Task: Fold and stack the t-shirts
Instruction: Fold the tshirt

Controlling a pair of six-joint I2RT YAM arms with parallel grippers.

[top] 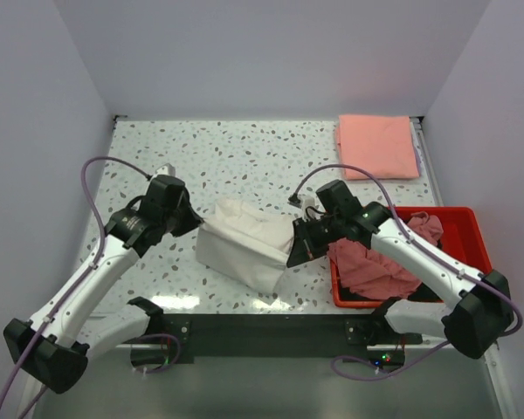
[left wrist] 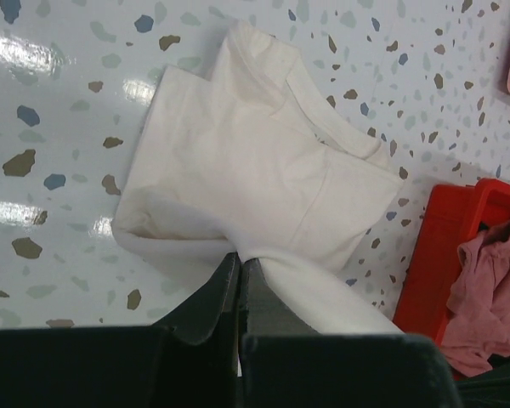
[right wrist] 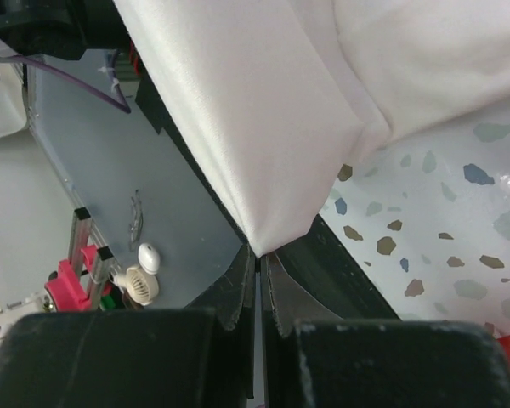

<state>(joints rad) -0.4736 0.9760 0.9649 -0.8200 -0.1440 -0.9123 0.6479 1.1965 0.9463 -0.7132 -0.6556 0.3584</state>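
Note:
A white t-shirt (top: pixel 240 243) hangs bunched between both grippers over the table's near middle; its print is hidden. My left gripper (top: pixel 195 223) is shut on its left edge; in the left wrist view the gripper (left wrist: pixel 240 257) pinches a fold of the white t-shirt (left wrist: pixel 263 170). My right gripper (top: pixel 293 253) is shut on its right corner; in the right wrist view the gripper (right wrist: pixel 259 252) holds the cloth's tip (right wrist: pixel 263 127). A folded salmon-pink t-shirt (top: pixel 377 146) lies at the back right. A dusty-pink t-shirt (top: pixel 375 266) lies crumpled in the red bin (top: pixel 472 229).
The red bin stands at the right near the table's front edge, also seen in the left wrist view (left wrist: pixel 442 255). White walls close in the speckled table (top: pixel 227 157) on three sides. A dark rail (top: pixel 271 327) runs along the near edge.

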